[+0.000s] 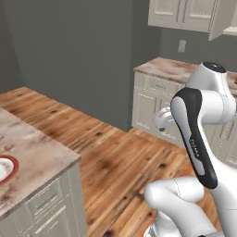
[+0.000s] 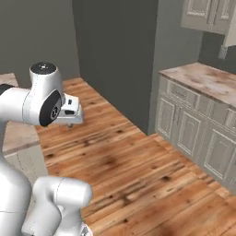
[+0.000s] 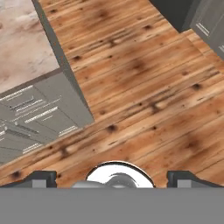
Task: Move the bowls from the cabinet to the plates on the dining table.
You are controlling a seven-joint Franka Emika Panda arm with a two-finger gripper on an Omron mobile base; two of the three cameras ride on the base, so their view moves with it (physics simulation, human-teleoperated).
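Observation:
My gripper [image 3: 114, 179] hangs open over the wooden floor, its two dark fingertips [image 3: 41, 178] wide apart with nothing between them. In the right base view the gripper [image 2: 70, 120] points down beside the arm's elbow. A corner of the dining table [image 3: 22, 48] lies just to the hand's upper left, with beige drawer fronts below it. One red-rimmed plate [image 1: 3, 167] lies at the table's left edge, cut off by the frame. The beige wall cabinet [image 1: 183, 14] hangs far off at the upper right, one door [image 1: 221, 18] swung open. The bowls are out of view.
A stone-topped counter [image 1: 171, 69] with beige lower cabinet doors [image 2: 189, 129] runs under the wall cabinet. A dark grey wall corner [image 2: 115, 55] juts out between the table and that counter. Open wooden floor [image 1: 115, 157] stretches between them.

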